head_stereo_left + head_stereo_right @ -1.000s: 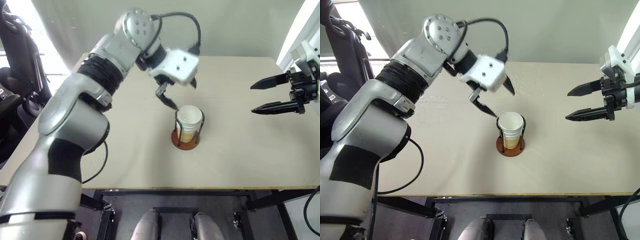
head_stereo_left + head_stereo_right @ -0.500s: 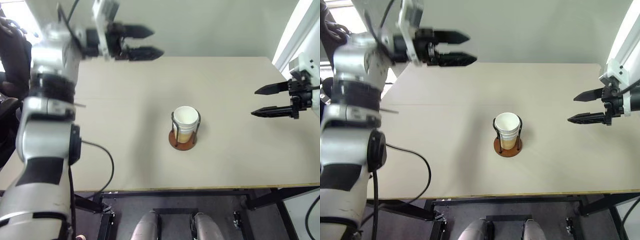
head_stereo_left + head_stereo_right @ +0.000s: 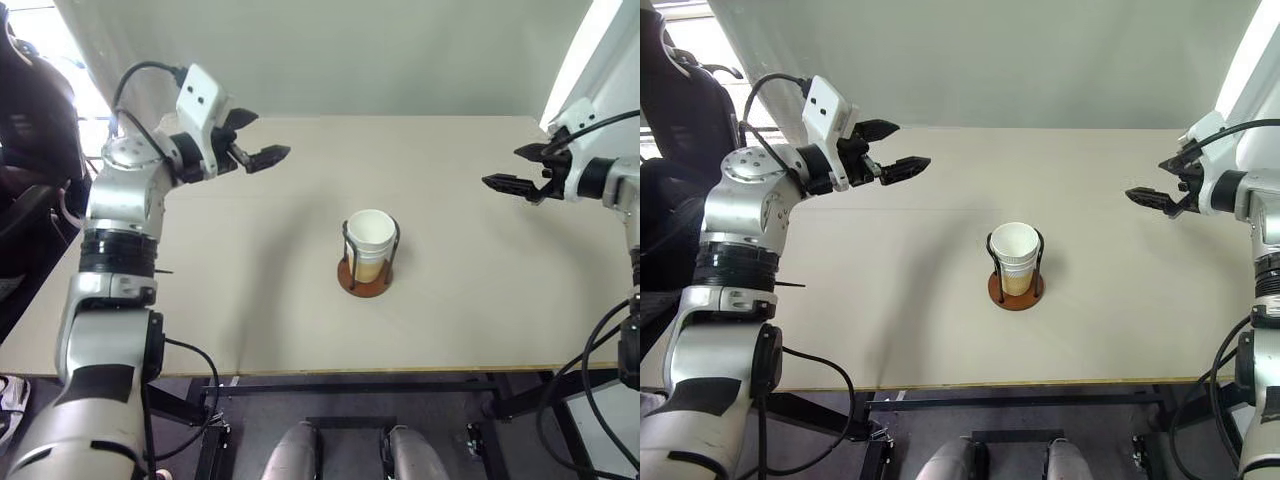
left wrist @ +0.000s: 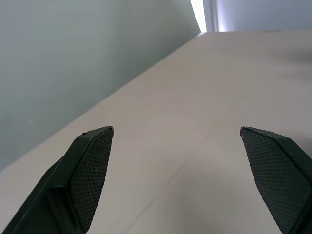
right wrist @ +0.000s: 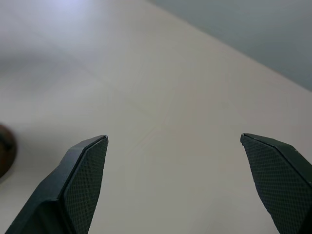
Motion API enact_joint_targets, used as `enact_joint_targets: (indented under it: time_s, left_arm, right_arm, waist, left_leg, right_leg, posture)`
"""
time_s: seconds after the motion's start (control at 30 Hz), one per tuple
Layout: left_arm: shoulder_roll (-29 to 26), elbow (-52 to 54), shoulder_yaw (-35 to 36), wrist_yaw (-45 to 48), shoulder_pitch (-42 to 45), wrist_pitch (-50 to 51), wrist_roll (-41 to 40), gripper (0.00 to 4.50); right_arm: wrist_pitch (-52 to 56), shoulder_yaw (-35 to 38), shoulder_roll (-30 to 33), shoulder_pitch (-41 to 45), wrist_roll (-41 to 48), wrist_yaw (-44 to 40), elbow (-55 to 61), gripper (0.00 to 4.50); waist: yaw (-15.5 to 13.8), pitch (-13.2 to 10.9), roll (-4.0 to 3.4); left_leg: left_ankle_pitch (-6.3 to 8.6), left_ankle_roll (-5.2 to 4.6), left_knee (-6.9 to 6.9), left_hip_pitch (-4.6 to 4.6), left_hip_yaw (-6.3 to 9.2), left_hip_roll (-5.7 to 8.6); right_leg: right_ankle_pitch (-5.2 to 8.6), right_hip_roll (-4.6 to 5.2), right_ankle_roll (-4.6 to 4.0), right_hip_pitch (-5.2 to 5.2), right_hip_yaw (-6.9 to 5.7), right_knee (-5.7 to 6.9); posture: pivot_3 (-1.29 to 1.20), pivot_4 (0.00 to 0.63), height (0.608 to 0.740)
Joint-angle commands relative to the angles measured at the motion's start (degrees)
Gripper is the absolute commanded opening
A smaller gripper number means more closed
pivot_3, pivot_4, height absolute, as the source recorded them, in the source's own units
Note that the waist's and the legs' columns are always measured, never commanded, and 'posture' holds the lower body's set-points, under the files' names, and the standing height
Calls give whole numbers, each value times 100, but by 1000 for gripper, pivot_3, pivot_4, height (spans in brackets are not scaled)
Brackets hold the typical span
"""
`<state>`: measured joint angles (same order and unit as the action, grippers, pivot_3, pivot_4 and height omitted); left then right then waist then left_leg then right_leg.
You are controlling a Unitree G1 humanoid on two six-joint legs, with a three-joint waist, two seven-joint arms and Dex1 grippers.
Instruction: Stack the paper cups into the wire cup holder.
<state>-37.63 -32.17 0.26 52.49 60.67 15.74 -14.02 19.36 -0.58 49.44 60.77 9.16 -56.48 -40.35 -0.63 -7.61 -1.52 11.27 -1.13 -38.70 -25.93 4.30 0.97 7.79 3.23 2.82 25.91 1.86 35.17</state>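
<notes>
At table centre: paper cups (image 3: 370, 238) nested in wire cup holder (image 3: 364, 276), upright, unchanged. Left gripper (image 3: 256, 138), a second ago just above cups, now pulled back over table's (image 3: 300, 320) far left, fingers spread, empty. Right gripper (image 3: 515, 168) shifted farther along right edge, fingers spread, empty.

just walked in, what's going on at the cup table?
The paper cups sit nested in the wire cup holder mid-table. Neither gripper holds anything: the left gripper hangs open over the table's far left, the right gripper open at the far right, both well apart from the holder. The stacking looks done.
</notes>
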Motion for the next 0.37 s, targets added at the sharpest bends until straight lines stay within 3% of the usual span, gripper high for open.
enact_joint_targets:
  time_s: [0.03,0.23,0.37]
  left_arm:
    - [41,133,347,-79,40,-91,-163,4459]
    - [414,-391,1053,-1126,-35,-364,-270,4459]
    - [565,-554,1009,-1436,-128,-773,-42,4459]
  right_arm:
    - [-271,329,-24,-77,38,249,94,4500]
    - [-772,729,-333,-400,74,980,-6,4500]
    - [-1207,848,-563,-512,7,1425,-152,4500]
  waist:
    - [-3,0,1]
    - [2,0,0]
    - [0,0,0]
  left_leg:
    - [-1,2,3,0,2,0]
    - [-3,6,24,3,4,0]
    - [-8,13,43,5,4,-2]
  right_leg:
    - [0,0,0,1,-2,0]
    - [-2,1,0,3,-2,-10]
    - [-6,1,3,8,-4,-13]
  posture:
    - [0,150,740]
    - [0,150,740]
    - [0,150,740]
